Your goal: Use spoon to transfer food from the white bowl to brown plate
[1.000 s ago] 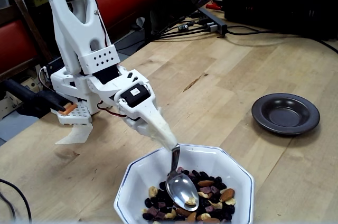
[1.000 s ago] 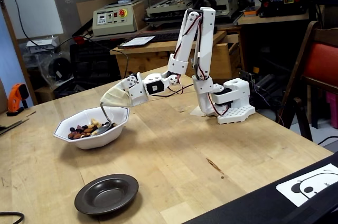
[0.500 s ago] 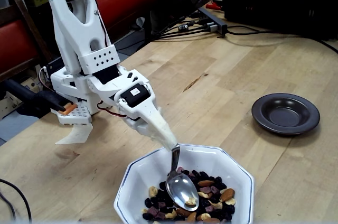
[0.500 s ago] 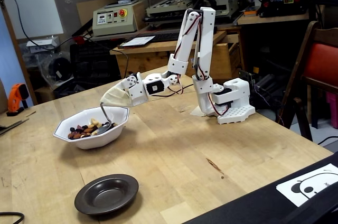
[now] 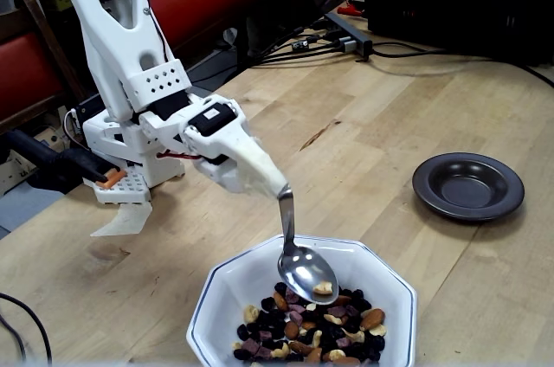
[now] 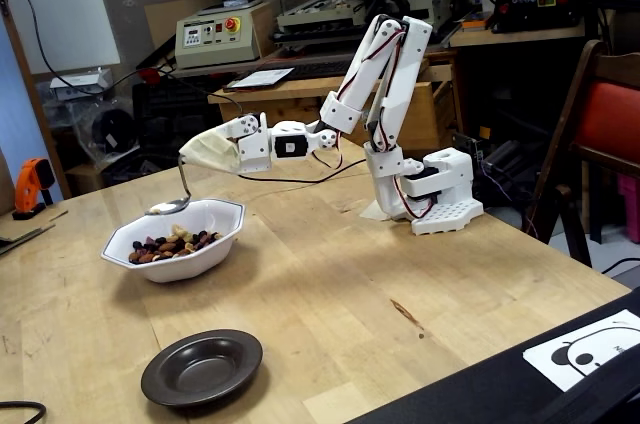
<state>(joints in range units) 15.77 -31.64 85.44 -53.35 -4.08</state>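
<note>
- Claw: a white cone-shaped tip with the spoon handle set into it; no separate fingers visible, so cannot tell how far open.
- Spoon: lifted clear of the food, hanging just above the white bowl's rim, one pale nut resting in it.
- White bowl: on the wooden table, holding the food, a heap of almonds, cashews and raisins.
- Brown plate: empty, on the table well apart from the bowl.
</note>
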